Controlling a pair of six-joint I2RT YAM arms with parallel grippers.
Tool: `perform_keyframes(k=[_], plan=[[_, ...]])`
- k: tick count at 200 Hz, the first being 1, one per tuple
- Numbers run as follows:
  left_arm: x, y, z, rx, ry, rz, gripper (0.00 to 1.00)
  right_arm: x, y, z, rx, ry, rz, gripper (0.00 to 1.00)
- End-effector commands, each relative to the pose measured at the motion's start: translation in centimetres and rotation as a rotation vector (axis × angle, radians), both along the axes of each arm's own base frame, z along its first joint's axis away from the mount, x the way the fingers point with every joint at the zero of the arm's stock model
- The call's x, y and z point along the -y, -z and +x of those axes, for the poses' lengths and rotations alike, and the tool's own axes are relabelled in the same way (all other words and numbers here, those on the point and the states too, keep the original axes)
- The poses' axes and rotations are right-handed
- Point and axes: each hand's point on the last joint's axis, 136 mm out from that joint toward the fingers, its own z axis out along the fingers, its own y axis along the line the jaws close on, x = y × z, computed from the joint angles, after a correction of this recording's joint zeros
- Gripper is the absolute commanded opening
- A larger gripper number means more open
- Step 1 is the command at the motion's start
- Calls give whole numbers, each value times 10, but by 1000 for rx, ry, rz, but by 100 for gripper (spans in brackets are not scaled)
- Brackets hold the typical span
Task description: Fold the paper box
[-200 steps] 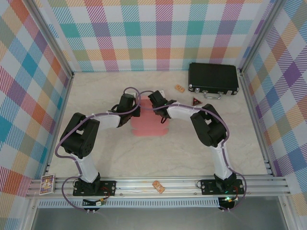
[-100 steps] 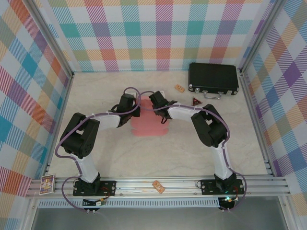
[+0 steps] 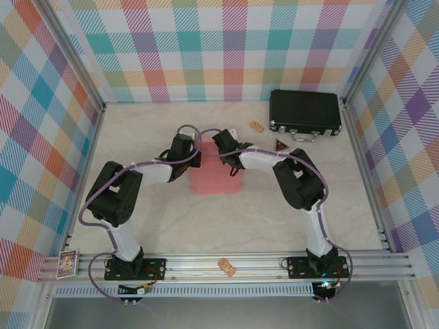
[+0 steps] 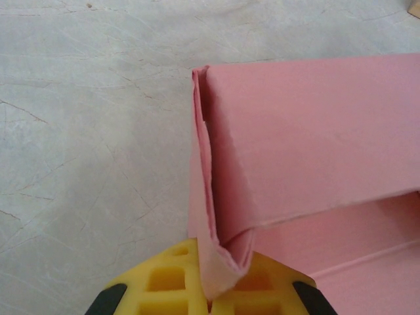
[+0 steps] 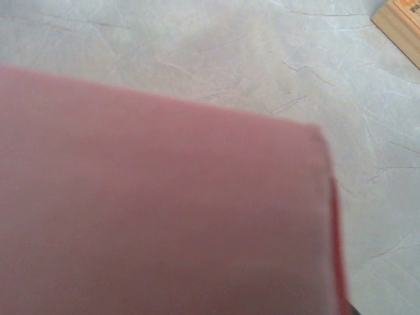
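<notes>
Hardly anything has shifted since a second ago. From above, the paper box (image 3: 214,179) lies mid-worktop (image 3: 206,226), with the left claw (image 3: 195,157) and right claw (image 3: 219,146) at its far end. Left wrist: the left claw is clamped on a folded edge. Right wrist: blurred pink card, and I cannot tell that claw's state.

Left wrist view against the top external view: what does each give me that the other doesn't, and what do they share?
Left wrist view: a close look at the left gripper, its yellow fingers shut on a folded corner of the paper box.
Top external view: the right gripper at the box's far edge, the black case at the back right, and a small tan block and a red triangle near it.
Shared: the pink box lying on the pale table.
</notes>
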Motion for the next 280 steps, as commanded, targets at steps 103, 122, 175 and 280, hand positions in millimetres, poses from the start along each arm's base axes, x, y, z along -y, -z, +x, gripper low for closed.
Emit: perform_keyframes(k=[103, 122, 175, 280], plan=[[10, 28, -15, -92, 49, 17, 0, 5, 34, -10, -85, 170, -110, 7], [10, 29, -16, -96, 49, 19, 0, 5, 35, -11, -75, 189, -128, 7], [9, 29, -16, -94, 51, 26, 0, 5, 38, -11, -93, 245, -106, 6], [6, 29, -15, -92, 39, 46, 0, 13, 23, -25, -70, 172, -97, 25]])
